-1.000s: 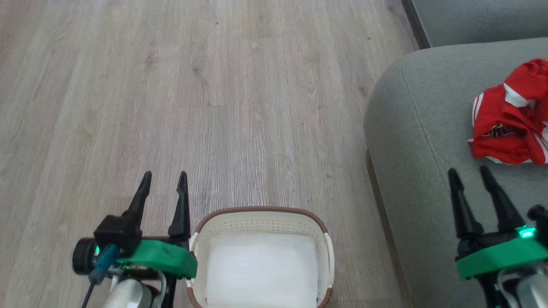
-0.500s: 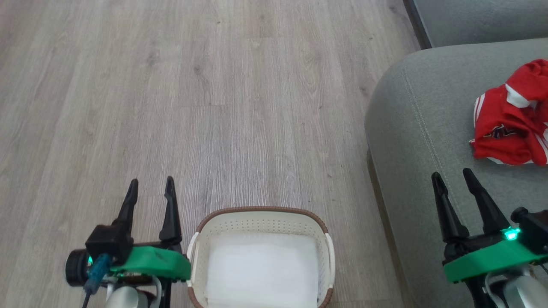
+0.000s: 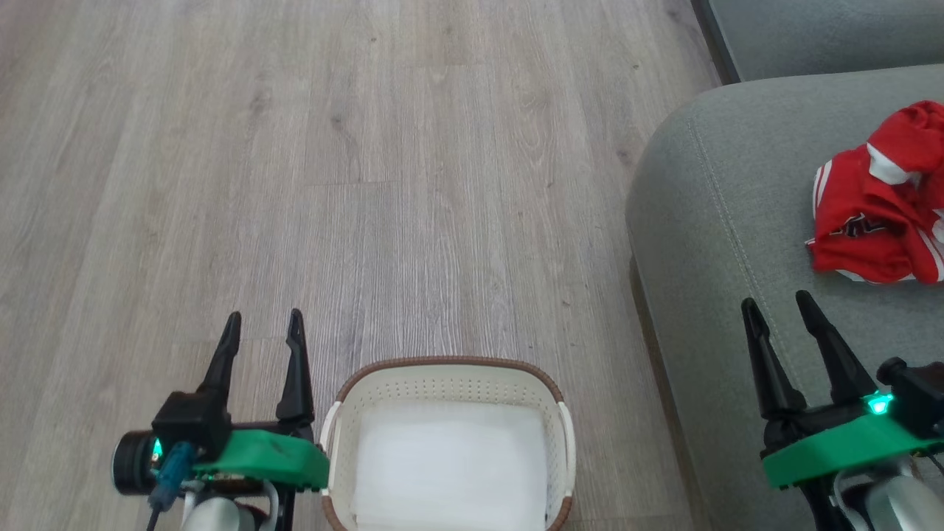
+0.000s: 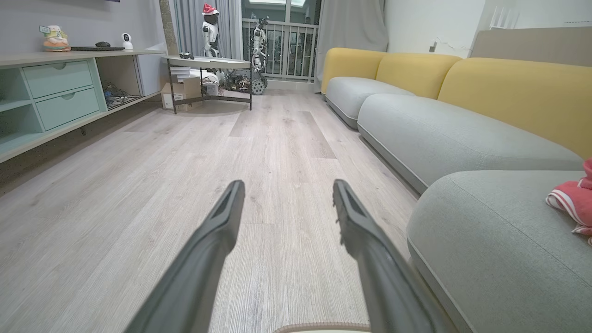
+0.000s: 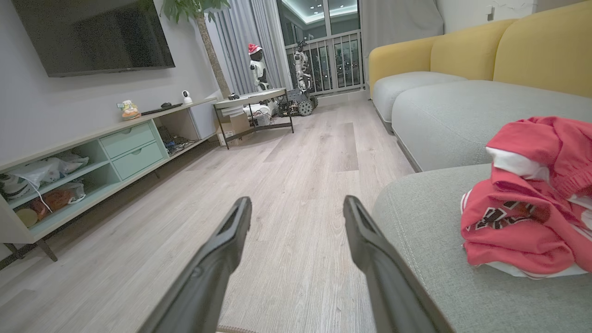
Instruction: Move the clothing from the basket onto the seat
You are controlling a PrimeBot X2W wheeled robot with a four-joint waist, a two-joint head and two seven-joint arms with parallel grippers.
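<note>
The red clothing [image 3: 877, 214] with white trim and dark lettering lies bunched on the grey-green seat [image 3: 715, 221]; it also appears in the right wrist view [image 5: 532, 203] and at the left wrist view's right edge [image 4: 573, 201]. The cream basket [image 3: 450, 380] with a brown rim stands on the floor at the bottom centre, holding just its flat white liner. My left gripper [image 3: 262, 318] is open and empty, just left of the basket. Over the seat's near edge, my right gripper [image 3: 776, 304] is open and empty, short of the clothing.
Pale wood floor [image 3: 369, 184] stretches ahead. More grey sofa cushions with yellow backs [image 4: 508, 88] run along the right. A low TV shelf [image 5: 92, 152] lines the left wall, and a small table [image 4: 208, 64] stands far off.
Both grippers have drawn back and shifted left in the head view, the right one away from the clothing. Both stay open. Basket and clothing have not moved.
</note>
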